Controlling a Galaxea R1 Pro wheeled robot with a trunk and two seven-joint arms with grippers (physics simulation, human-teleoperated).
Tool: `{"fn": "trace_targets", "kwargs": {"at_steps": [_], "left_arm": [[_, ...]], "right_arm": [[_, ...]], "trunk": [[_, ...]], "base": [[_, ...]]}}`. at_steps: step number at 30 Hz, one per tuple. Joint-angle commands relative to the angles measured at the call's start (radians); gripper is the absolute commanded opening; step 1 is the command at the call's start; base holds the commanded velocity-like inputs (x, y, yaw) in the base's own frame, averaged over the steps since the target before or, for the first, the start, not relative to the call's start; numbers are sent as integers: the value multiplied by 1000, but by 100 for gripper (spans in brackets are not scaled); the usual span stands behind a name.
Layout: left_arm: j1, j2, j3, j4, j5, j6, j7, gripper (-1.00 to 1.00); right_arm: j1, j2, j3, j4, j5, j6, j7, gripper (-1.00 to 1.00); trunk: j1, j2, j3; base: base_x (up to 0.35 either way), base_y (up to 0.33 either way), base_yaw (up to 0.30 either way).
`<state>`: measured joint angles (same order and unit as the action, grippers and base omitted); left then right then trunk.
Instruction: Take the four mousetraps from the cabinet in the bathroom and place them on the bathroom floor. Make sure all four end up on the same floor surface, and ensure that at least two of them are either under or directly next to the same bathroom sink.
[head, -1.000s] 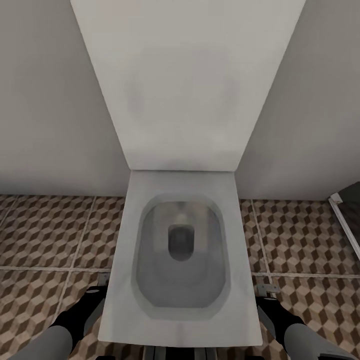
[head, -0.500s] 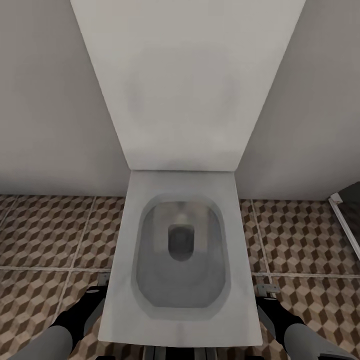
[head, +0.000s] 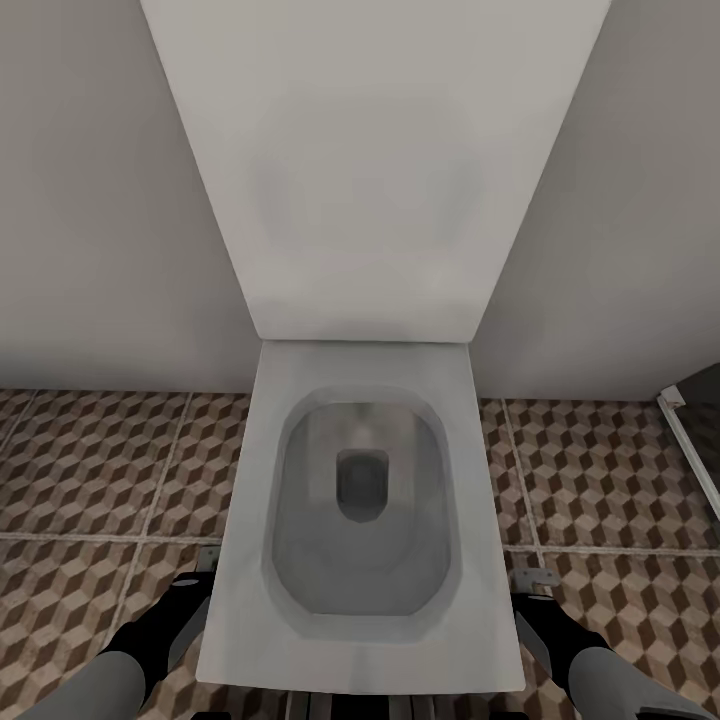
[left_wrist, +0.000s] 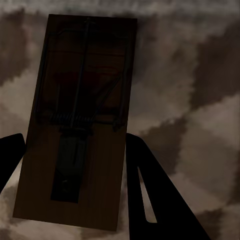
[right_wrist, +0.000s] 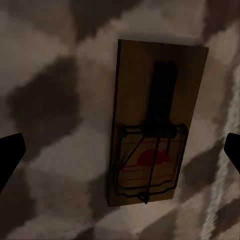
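Left of the toilet (head: 360, 470), my left gripper (left_wrist: 75, 150) grips one mousetrap (left_wrist: 82, 125). My opened right gripper (right_wrist: 120, 152) hangs over another mousetrap (right_wrist: 155, 125) lying on the bathroom floor (head: 100, 470).

Seen from above: white toilet (head: 362, 520) with raised lid (head: 372, 170), set against a pale wall (head: 100, 200). Flanked by cube-patterned bathroom floor (head: 90, 470). Two dark-sleeved arms low on either side of the bowl, left arm (head: 150, 635), right arm (head: 575, 645).
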<state>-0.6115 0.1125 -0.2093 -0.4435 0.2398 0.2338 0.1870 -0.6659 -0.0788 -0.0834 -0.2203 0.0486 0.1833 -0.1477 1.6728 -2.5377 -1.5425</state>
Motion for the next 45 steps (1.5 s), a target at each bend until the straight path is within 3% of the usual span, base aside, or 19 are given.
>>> {"fn": "trace_targets", "kwargs": {"at_steps": [1,45], "left_arm": [[1,1,-13,0,30,4,8,-100],[1,-2,-13,17,36,5,14,-100]], "right_arm": [[0,1,-7,-2,5,5,0,100],[0,2,-7,-2,5,5,-1,100]], "trunk": [[0,0,-1],[0,0,-1]], "base": [[0,0,0],[0,0,0]]}}
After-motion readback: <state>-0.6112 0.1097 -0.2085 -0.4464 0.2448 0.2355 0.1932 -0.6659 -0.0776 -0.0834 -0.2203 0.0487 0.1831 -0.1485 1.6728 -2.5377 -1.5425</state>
